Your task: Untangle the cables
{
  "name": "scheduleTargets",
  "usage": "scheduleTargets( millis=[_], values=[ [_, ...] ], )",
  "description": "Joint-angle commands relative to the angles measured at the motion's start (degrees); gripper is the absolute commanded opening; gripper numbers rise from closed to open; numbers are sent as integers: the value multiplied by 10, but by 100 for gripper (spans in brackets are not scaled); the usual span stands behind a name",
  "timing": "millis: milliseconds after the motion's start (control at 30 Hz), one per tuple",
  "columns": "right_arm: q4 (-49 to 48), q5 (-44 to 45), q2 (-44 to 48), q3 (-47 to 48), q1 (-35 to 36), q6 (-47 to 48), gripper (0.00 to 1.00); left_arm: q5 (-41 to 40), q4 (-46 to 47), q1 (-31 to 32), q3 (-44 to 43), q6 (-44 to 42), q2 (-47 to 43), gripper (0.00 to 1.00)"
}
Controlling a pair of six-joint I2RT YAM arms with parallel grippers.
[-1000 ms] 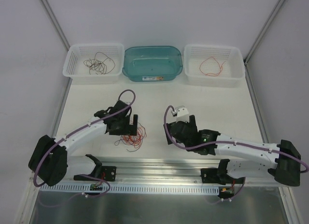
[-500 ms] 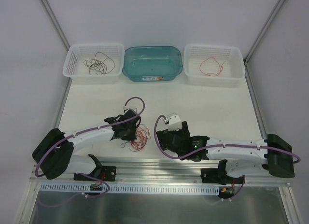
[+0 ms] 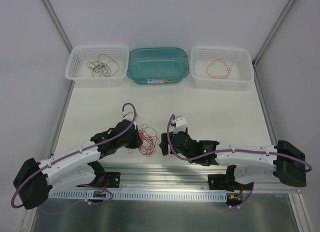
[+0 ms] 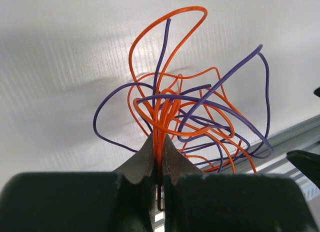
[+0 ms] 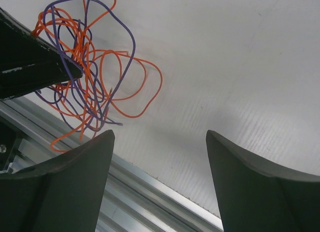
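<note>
1. Change since the earlier frames: the left gripper (image 4: 157, 142) has gone from open above the cables (image 3: 146, 139) to fully closed on them. The right gripper (image 3: 164, 142) has advanced toward 9 o'clock and now stands just beside the bundle.

2. Left gripper state: the jaws are pressed together on a bunch of orange strands. Purple and orange loops fan out past the tips toward 12 o'clock in the left wrist view.

3. Right gripper state: the jaws stand wide apart with nothing between them. In the right wrist view the bundle lies at 10 o'clock, outside the jaws.

4. Cable position: at 6 o'clock on the table (image 3: 215, 107), near the aluminium rail (image 3: 165, 168). The left gripper is at 9 o'clock of the bundle and the right at 3 o'clock.

5. Assessment: one anchor point is secured. The likely next step is for the right gripper to take a single loop and draw it clear. Pinching several strands at once risks tightening the knot.
</note>
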State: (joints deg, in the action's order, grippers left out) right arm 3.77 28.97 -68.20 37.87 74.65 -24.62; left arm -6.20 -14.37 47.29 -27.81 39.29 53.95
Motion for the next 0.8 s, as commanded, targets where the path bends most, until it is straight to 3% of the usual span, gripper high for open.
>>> scheduleTargets(
  millis=[0,333,767],
  values=[
    [-75,-55,-3,-13,-20,-26,77,11,22,4,11,19,-29,0],
    [-205,-124,-67,-57,-28,56,66,36,22,5,7,33,-10,0],
    [-219,-123,-127,-21,-28,176,57,61,22,5,-6,22,-7,0]
  ],
)
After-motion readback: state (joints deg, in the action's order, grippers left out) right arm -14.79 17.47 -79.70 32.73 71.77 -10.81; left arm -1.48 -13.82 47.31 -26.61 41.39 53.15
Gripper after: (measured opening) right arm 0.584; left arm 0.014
